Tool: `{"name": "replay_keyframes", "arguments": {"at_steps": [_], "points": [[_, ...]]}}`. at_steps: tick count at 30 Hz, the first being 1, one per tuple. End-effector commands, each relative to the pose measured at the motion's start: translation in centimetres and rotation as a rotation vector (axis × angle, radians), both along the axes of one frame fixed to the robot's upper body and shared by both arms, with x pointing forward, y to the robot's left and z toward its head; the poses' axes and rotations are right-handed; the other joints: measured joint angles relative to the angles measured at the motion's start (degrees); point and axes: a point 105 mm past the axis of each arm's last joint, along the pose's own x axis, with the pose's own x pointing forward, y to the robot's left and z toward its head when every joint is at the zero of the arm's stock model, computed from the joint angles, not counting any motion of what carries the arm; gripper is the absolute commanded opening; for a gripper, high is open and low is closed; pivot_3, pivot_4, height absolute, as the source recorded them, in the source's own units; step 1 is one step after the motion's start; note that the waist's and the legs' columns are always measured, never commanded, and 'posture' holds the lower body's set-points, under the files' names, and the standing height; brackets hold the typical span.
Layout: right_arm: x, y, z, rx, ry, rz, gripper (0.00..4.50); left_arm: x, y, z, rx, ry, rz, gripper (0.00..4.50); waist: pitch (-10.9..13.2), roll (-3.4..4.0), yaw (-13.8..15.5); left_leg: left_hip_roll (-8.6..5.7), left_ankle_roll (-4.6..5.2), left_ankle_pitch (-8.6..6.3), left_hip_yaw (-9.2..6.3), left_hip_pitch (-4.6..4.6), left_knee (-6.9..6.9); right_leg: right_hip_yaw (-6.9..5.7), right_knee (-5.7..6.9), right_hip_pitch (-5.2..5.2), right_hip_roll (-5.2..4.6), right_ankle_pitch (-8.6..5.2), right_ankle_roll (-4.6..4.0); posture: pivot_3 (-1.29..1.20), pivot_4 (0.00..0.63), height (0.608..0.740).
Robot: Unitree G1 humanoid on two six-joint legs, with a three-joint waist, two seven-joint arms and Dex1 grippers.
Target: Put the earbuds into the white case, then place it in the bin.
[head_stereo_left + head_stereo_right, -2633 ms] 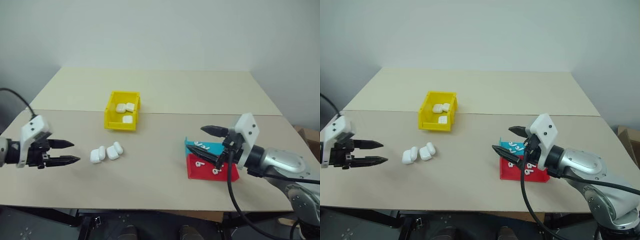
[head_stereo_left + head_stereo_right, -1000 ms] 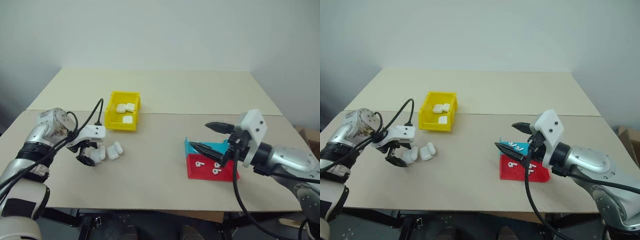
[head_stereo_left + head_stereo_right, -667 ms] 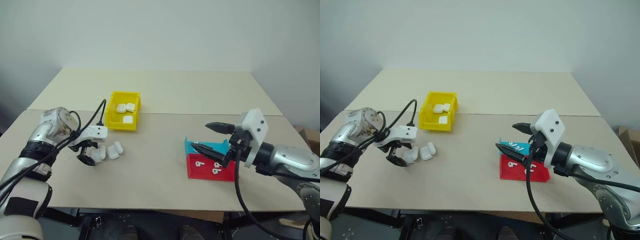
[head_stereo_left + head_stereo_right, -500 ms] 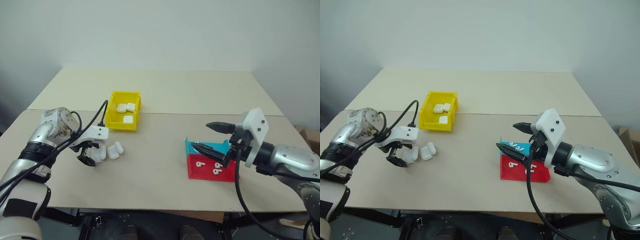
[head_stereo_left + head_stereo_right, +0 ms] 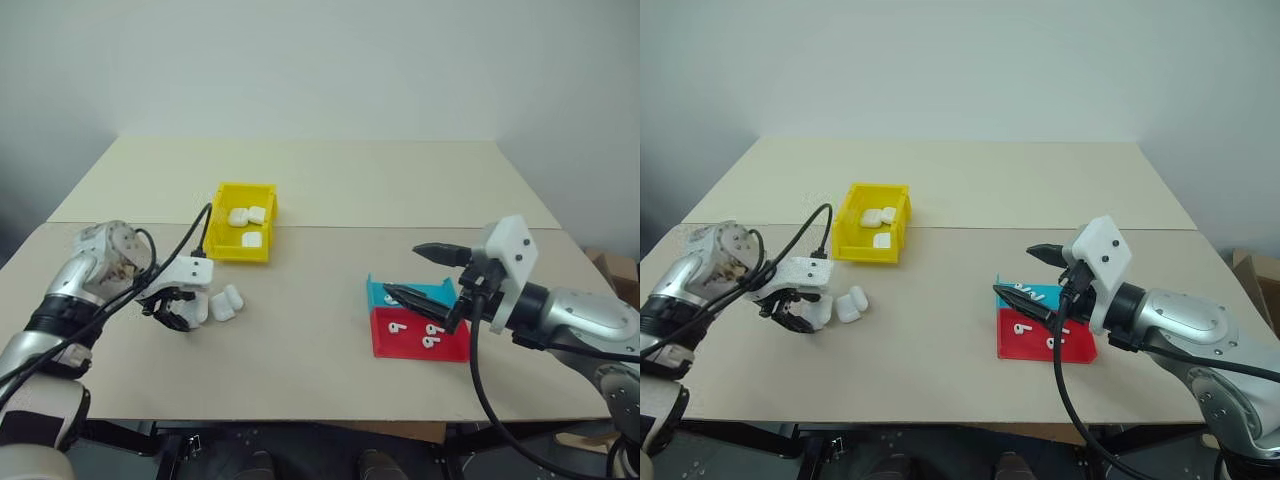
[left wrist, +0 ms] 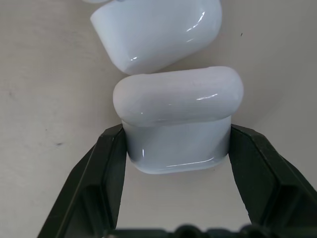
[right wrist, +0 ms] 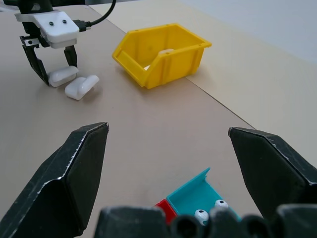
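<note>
beige tabletop point(image 5: 320, 330): left gripper point(image 6: 176, 148) pinches a white case point(image 6: 177, 119) beside another case point(image 6: 156, 30); right gripper point(image 5: 425, 275) gapes wide over the tray point(image 5: 420, 335)

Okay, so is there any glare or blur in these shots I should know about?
Left wrist view: bright glare streaks on the white case between the left gripper fingers, which are soft at the frame edge. Right wrist view: right gripper fingers blurred, yellow bin sharper. Left eye view: even light, faint shadows on the table.
</note>
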Motion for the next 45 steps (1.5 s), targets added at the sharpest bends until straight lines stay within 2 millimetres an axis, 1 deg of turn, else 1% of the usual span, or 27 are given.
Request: {"name": "replay_keyframes", "arguments": {"at_steps": [1, 2, 3, 5, 7, 9, 12, 14, 16, 17, 20, 22, 25, 27, 29, 33, 39, 44, 45], "points": [[-0.3, -0.5, 1.0, -0.003, -0.042, -0.011, 4.5, 0.5, 0.2, 4.3, -0.184, -0.219, 0.045, 2.82, 0.01, -0.01, 0.03, 0.01, 0.0, 0.0, 0.0, -0.03, 0.0, 0.0, 0.0, -0.03, 0.0, 0.0, 0.0, 0.0, 0.15, 0.74], [-0.3, -0.5, 1.0, -0.003, -0.042, -0.013, 4.5, 0.4, 0.1, 5.1, -0.239, -0.252, 0.066, 2.82, 0.01, -0.02, 0.04, 0.02, 0.0, 0.0, -0.01, -0.03, 0.0, -0.02, 0.0, -0.01, 0.0, 0.0, 0.0, 0.0, 0.15, 0.74], [-0.2, -0.6, 1.0, -0.001, -0.041, -0.016, 4.5, 0.4, -0.1, 6.3, -0.329, -0.297, 0.095, 2.82, 0.01, -0.02, 0.08, 0.01, 0.0, 0.0, -0.01, -0.05, 0.0, -0.02, 0.01, -0.04, 0.0, 0.0, 0.0, 0.0, 0.15, 0.74], [-0.1, -0.7, 0.9, 0.006, -0.039, -0.022, 4.5, 0.1, -0.4, 8.4, -0.522, -0.332, 0.173, 2.82, 0.01, -0.02, 0.08, 0.02, 0.0, 0.0, -0.02, -0.05, 0.01, -0.04, 0.02, -0.03, 0.0, 0.0, 0.0, 0.0, 0.15, 0.74], [0.1, -0.8, 0.8, 0.021, -0.035, -0.03, 4.5, -0.1, -0.9, 9.7, -0.66, -0.41, 0.208, 2.82, 0.01, -0.02, 0.07, 0.01, 0.0, 0.0, -0.02, -0.03, 0.01, -0.04, 0.0, -0.01, -0.01, 0.0, 0.0, 0.0, 0.15, 0.74], [0.3, -0.9, 0.7, 0.037, -0.03, -0.036, 4.5, -0.6, -1.7, 10.4, -0.76, -0.451, 0.227, 2.82, 0.01, -0.01, 0.07, 0.01, 0.0, 0.0, -0.02, -0.01, 0.01, -0.04, 0.0, 0.02, -0.02, 0.0, 0.01, 0.0, 0.15, 0.74], [0.7, -0.8, 0.6, 0.057, -0.022, -0.039, 4.5, -1.4, -4.1, 11.7, -1.006, -0.49, 0.222, 2.82, 0.01, -0.02, 0.24, 0.01, -0.01, 0.0, -0.04, 0.01, 0.02, -0.05, 0.04, 0.04, -0.02, 0.0, 0.01, 0.0, 0.15, 0.74], [0.9, -0.6, 0.6, 0.062, -0.021, -0.036, 4.5, -1.9, -5.9, 12.1, -1.122, -0.509, 0.202, 2.82, 0.0, -0.04, 0.3, 0.0, -0.01, 0.0, -0.06, -0.01, 0.06, -0.07, 0.05, 0.06, -0.03, 0.0, 0.01, 0.0, 0.15, 0.74], [1.0, -0.6, 0.6, 0.063, -0.022, -0.033, 4.5, -2.4, -7.6, 12.2, -1.223, -0.47, 0.187, 2.82, 0.0, -0.04, 0.31, -0.01, -0.01, 0.0, -0.07, -0.01, 0.09, -0.07, 0.04, 0.08, -0.03, 0.01, 0.02, 0.0, 0.15, 0.74], [1.1, -0.5, 0.6, 0.063, -0.023, -0.029, 4.5, -2.8, -8.9, 12.2, -1.265, -0.455, 0.152, 2.82, 0.0, -0.04, 0.27, -0.01, -0.01, 0.0, -0.08, -0.01, 0.09, -0.08, 0.05, 0.08, -0.03, 0.01, 0.02, 0.0, 0.15, 0.74], [1.4, -0.6, 0.7, 0.052, -0.022, -0.025, 4.5, -4.1, -12.0, 12.2, -1.334, -0.405, 0.028, 2.82, -0.01, -0.04, 0.12, -0.02, -0.01, 0.0, -0.1, 0.01, 0.09, -0.06, 0.03, 0.09, -0.02, 0.01, 0.02, 0.0, 0.15, 0.74], [1.7, -0.6, 0.5, 0.028, -0.015, -0.029, 4.5, -5.0, -13.3, 12.3, -1.367, -0.361, -0.06, 2.82, -0.01, -0.04, 0.01, -0.03, -0.01, 0.0, -0.09, 0.03, 0.09, -0.04, 0.03, 0.1, -0.02, 0.01, 0.02, 0.0, 0.15, 0.74], [2.0, -0.8, -0.4, -0.068, 0.008, -0.028, 4.5, -6.7, -14.8, 12.6, -1.427, -0.258, -0.237, 2.82, -0.01, -0.02, 0.0, -0.04, -0.01, 0.0, -0.1, 0.06, 0.08, -0.04, 0.04, 0.1, -0.01, 0.02, 0.01, 0.0, 0.15, 0.74], [2.1, -1.0, -0.9, -0.12, 0.028, -0.022, 4.5, -7.4, -15.2, 12.4, -1.439, -0.219, -0.327, 2.82, -0.01, -0.02, -0.04, -0.04, -0.01, 0.0, -0.09, 0.06, 0.08, -0.04, 0.02, 0.11, -0.01, 0.01, 0.01, 0.0, 0.15, 0.74], [2.1, -1.2, -1.4, -0.178, 0.056, -0.013, 4.5, -7.8, -15.4, 12.2, -1.458, -0.21, -0.38, 2.82, -0.01, -0.02, -0.03, -0.04, -0.01, 0.0, -0.08, 0.06, 0.08, -0.04, 0.0, 0.12, -0.01, 0.01, 0.01, 0.0, 0.15, 0.74], [2.0, -2.1, -2.6, -0.306, 0.152, -0.007, 4.5, -8.9, -15.6, 11.0, -1.417, -0.141, -0.485, 2.82, -0.01, -0.02, 0.03, -0.04, 0.0, 0.0, -0.09, 0.07, 0.08, -0.04, -0.03, 0.13, -0.01, 0.01, 0.01, 0.0, 0.15, 0.74], [1.6, -3.0, -3.3, -0.473, 0.245, 0.026, 4.5, -9.4, -16.0, 10.4, -1.414, -0.128, -0.569, 2.82, -0.02, -0.02, 0.1, -0.05, 0.0, 0.0, -0.08, 0.06, 0.08, -0.04, -0.05, 0.12, -0.02, 0.01, 0.01, 0.0, 0.15, 0.74], [0.6, -3.5, -4.0, -0.635, 0.278, 0.123, 4.5, -9.5, -16.6, 10.4, -1.423, -0.14, -0.595, 2.82, -0.02, -0.02, 0.15, -0.04, 0.0, 0.0, -0.08, 0.05, 0.08, -0.05, -0.09, 0.12, -0.02, 0.01, 0.01, 0.0, 0.15, 0.74], [0.5, -3.8, -4.5, -0.684, 0.28, 0.139, 4.32, -9.5, -16.7, 10.4, -1.435, -0.15, -0.592, 2.82, -0.02, -0.02, 0.14, -0.04, 0.0, 0.0, -0.08, 0.04, 0.08, -0.05, -0.09, 0.1, -0.02, 0.01, 0.01, 0.0, 0.15, 0.74]]}}
